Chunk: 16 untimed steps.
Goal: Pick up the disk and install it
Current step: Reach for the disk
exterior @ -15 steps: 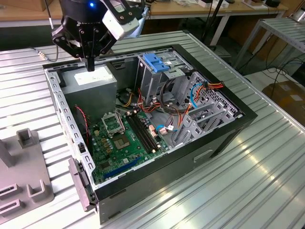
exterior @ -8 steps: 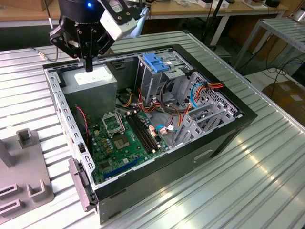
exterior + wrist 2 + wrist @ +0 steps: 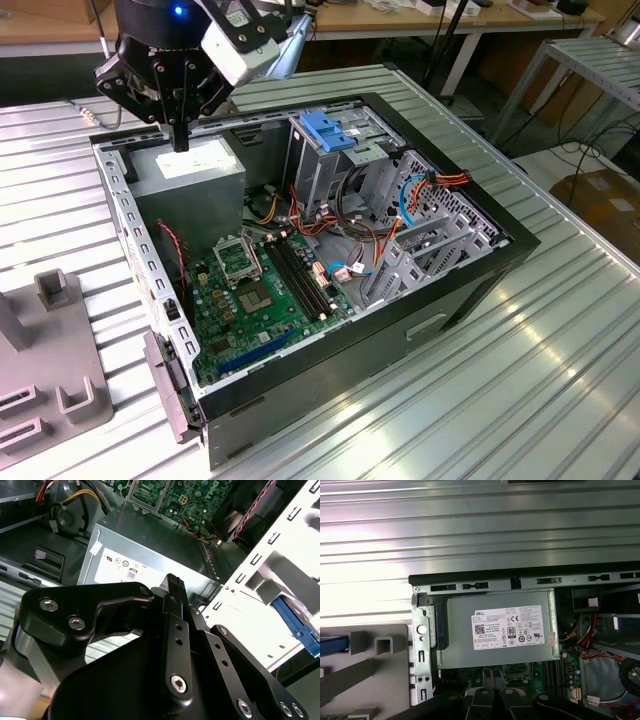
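My gripper (image 3: 180,140) hangs over the back corner of the open computer case (image 3: 470,285), just above the grey power-supply box (image 3: 195,170). Its black fingers (image 3: 174,585) are pressed together with nothing between them. The disk shows only in part: a blue carrier edge (image 3: 331,644) sits in the grey fixture (image 3: 380,680) outside the case wall, and the same blue bracket (image 3: 295,622) appears beyond the white perforated wall in the second wrist view. The gripper is well apart from the disk. The upright metal cage with a blue top (image 3: 330,130) stands inside the case.
The case lies open on a slatted metal table (image 3: 560,370). Inside are a green motherboard (image 3: 260,290) and loose red, orange and blue cables (image 3: 420,195). The grey fixture (image 3: 60,390) with posts stands at the exterior view's lower left.
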Each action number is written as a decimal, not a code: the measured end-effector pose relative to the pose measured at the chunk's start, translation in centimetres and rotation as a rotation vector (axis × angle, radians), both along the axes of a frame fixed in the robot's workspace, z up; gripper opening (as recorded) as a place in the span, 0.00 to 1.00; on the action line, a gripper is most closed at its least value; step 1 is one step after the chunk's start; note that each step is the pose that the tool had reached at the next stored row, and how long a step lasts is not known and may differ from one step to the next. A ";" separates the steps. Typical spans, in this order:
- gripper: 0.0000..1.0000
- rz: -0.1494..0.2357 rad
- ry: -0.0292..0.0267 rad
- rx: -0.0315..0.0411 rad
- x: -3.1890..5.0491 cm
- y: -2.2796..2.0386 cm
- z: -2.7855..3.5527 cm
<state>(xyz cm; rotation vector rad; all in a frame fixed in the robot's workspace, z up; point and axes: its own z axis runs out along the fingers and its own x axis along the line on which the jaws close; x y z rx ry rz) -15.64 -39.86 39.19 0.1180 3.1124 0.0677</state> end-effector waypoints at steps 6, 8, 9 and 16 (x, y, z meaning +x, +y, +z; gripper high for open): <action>0.10 0.000 0.0001 -0.0001 -0.45 0.00 -0.01; 0.10 0.000 0.0000 0.0000 -0.57 0.00 -0.01; 0.10 0.000 0.0000 0.0000 -0.65 0.00 -0.02; 0.10 0.000 0.0000 0.0001 -1.17 0.00 -0.03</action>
